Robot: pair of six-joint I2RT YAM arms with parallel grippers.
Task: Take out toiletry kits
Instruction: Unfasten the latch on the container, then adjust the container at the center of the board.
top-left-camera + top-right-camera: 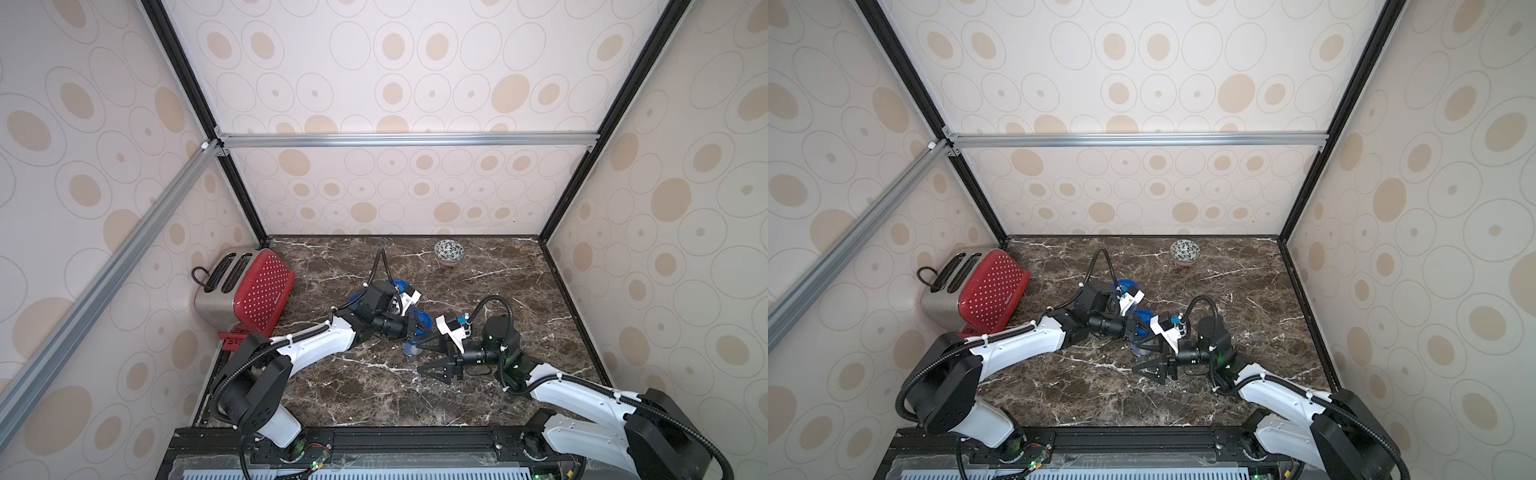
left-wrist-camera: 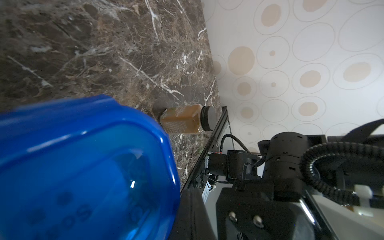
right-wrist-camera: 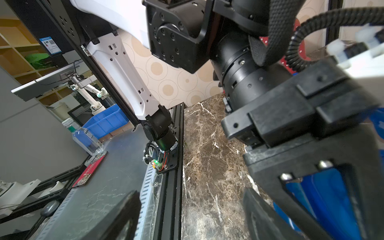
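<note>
A: Left end effector [image 1: 419,327]?
B: Clamped on a blue lid [image 1: 427,321], just beside the clear jar [image 1: 412,350].
A: Right end effector [image 1: 419,358]?
B: Spread open beside that jar; toiletry kits cannot be made out.

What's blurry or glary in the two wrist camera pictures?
Left wrist view: the translucent blue plastic lid is soft and carries a small white glare spot; the small brown jar with dark lid is sharp. Right wrist view: the white mount is smeared; the brown marble tabletop is crisper.
</note>
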